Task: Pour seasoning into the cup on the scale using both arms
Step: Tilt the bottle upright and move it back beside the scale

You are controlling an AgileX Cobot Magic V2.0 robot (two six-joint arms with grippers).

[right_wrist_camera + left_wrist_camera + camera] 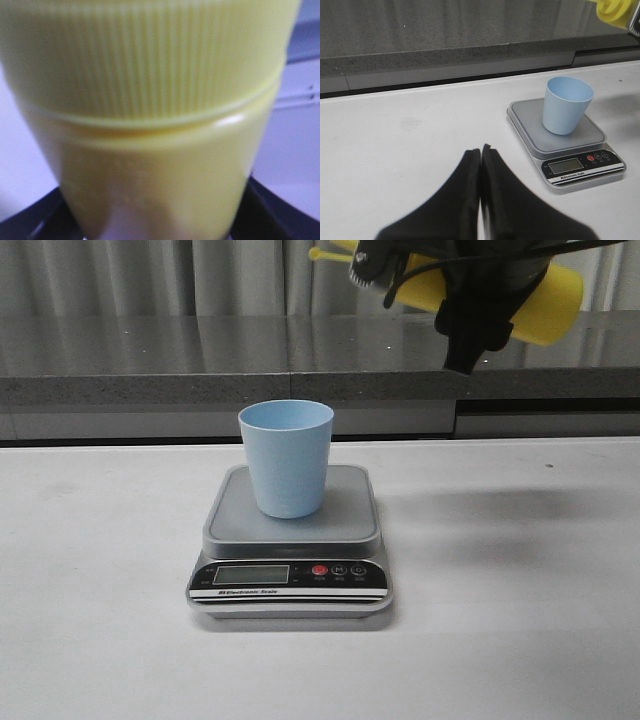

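Observation:
The pale blue cup (286, 457) stands upright on the silver-grey scale (290, 540) at the table's middle. It also shows in the left wrist view (566, 104), on the scale (565, 145). My right gripper (480, 310) is shut on the yellow seasoning bottle (545, 302), held tilted high up at the back right of the cup, its nozzle end toward the left. The bottle fills the right wrist view (150, 115); its nozzle tip shows in the left wrist view (615, 10). My left gripper (480, 150) is shut and empty, high over the table to the left of the scale.
A grey stone ledge (200, 370) runs along the back of the white table (520, 620). The scale's display (251, 574) and red button (319, 570) face the front.

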